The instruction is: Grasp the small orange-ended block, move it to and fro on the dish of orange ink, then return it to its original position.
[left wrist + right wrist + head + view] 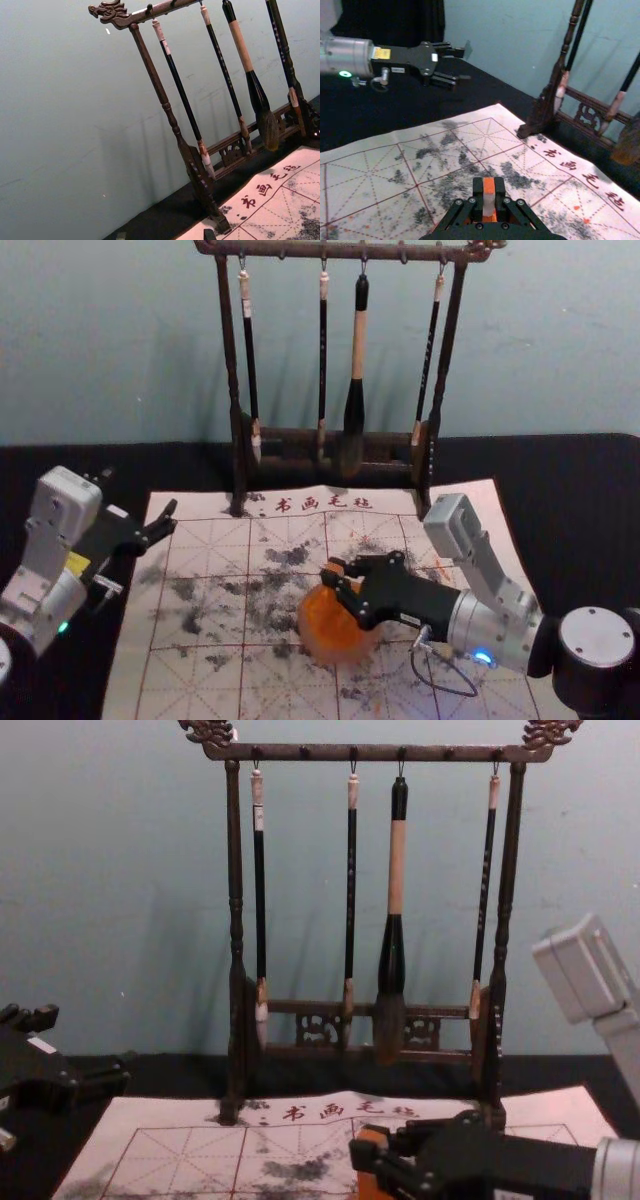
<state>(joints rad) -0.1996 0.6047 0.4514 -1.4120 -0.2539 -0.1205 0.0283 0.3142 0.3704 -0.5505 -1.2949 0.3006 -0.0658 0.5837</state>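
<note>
Left gripper (140,493): off the mat's left edge, above the dark table (575,485); its fingers stand wide, with nothing between them; the arm is parked and seems to have no part in this step.

Felt mat (180,680): pale, gridded, with grey and black smudges and a few orange spots; it spreads between the two arms and runs under the work.

Brush rack (300,252): at the far side, with four brushes (357,350) hanging from its rail; it is well apart from the work, though a wide sweep to the far side would be unwise.

Small block (489,200): upright in the right gripper, orange at its upper end, pale below; it is at the far part of the dish; whether its lower end touches the ink cannot be told.

Orange dish (345,650): on the mat, just to the near side of the held block.

Right gripper (333,571): reaching in from the right; its fingers are narrow, closed on the block's two sides.

Step in hand: most likely the to-and-fro on the ink; the next move calls for short, level strokes with light pressure, the grip kept firm; after that, a straight lift and an upright return.
</note>
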